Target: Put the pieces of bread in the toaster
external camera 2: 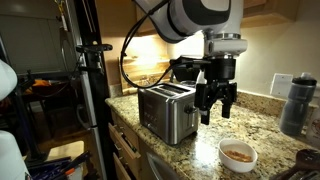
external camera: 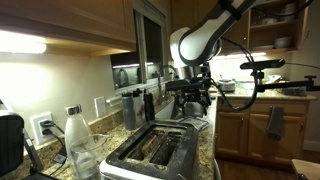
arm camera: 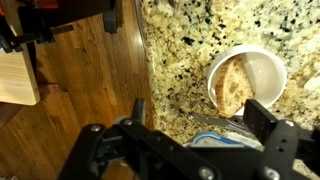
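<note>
The toaster (external camera 2: 167,112) stands on the speckled granite table (external camera 2: 205,152), close to the table's front edge. It is a shiny silver box with two long dark slots on top. The pincer (external camera 2: 218,114) hangs just beside the toaster, above the bare table on the side where the bowl sits. It touches neither the toaster nor the bowl. Its jaws are spread wide and nothing is between them.

The pieces of bread (external camera 2: 238,153) lie in a white bowl (external camera 2: 238,166) on the table. The bowl is near the toaster, past the pincer, and apart from both. In the wrist view a tan slice leans against the bowl's inner wall, and the pincer's black fingers (arm camera: 282,135) frame the lower edge of the picture. The table's edge and a wooden floor (arm camera: 80,70) show at the side.

A dark bottle (external camera 2: 295,105) stands farther from the toaster than the bowl does. In an exterior view, a white bottle (external camera: 74,128) and a clear glass (external camera: 87,158) stand beside the toaster.
</note>
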Controlling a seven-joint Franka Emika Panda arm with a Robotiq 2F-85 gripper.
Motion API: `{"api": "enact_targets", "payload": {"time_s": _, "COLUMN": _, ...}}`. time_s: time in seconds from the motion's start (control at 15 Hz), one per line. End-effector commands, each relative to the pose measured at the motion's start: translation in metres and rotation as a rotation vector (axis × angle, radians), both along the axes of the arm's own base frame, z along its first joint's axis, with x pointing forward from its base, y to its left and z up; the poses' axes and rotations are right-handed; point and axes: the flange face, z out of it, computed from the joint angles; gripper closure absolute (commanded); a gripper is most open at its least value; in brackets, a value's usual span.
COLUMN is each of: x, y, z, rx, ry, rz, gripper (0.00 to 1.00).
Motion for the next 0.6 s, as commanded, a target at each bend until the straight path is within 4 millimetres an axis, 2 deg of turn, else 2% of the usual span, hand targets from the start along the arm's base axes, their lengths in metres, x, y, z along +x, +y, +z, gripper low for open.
{"api": "enact_targets", "payload": {"time_s": 0.0, "x": 0.001, "y": -0.008, "z": -0.013, "rx": -0.001, "ry": -0.010, "rz": 0.017, "gripper": 0.00}}
{"api": "enact_targets", "payload": {"time_s": 0.53, "x": 0.011, "y": -0.017, "z": -0.037, "rx": 0.008, "ry": -0.018, "rz": 0.036, "gripper": 0.00}}
